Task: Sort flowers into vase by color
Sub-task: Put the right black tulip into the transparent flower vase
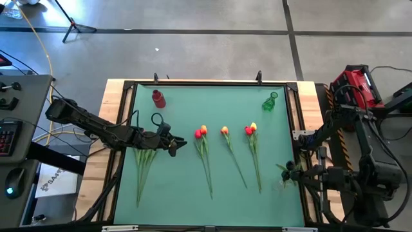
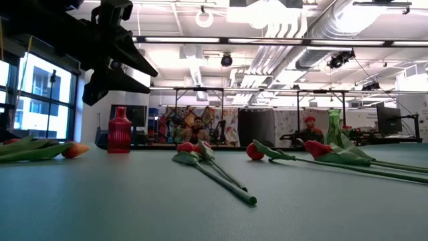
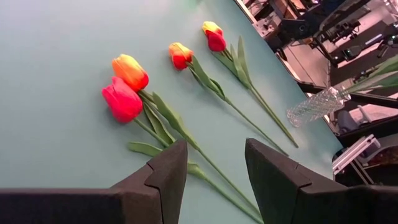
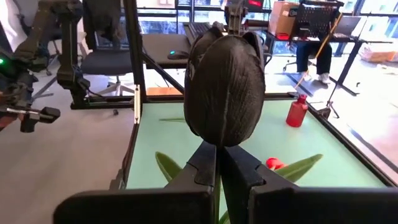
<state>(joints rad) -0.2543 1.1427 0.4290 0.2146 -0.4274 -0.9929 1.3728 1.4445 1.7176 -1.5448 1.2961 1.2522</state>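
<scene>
Tulips lie on the green table with their heads toward the far edge: a red and orange pair point(image 1: 201, 132), a single orange one point(image 1: 224, 130), a red and yellow pair point(image 1: 250, 129). Further stems point(image 1: 145, 164) lie beneath my left arm. My left gripper point(image 1: 174, 143) hovers open just left of the red and orange pair point(image 3: 127, 87), above the table point(image 2: 114, 53). At the right edge my right gripper point(image 1: 291, 169) is shut on one tulip. A red vase point(image 1: 158, 98) and a green vase point(image 1: 270, 102) stand near the far edge. My right gripper point(image 4: 217, 149) pinches a tulip's stem between its two fingers just under the head point(image 4: 222, 87), which looks dark against the light. The fingers come level from the table's right side. The head stands upright above them, leaves point(image 4: 298, 168) spread below; the gripper hides the lower stem.
A clear glass vase point(image 3: 314, 107) sits upright near the table's right edge, with green stems at its mouth. A black frame point(image 1: 125, 129) borders the mat. Bare mat lies along the near edge and between the two coloured vases.
</scene>
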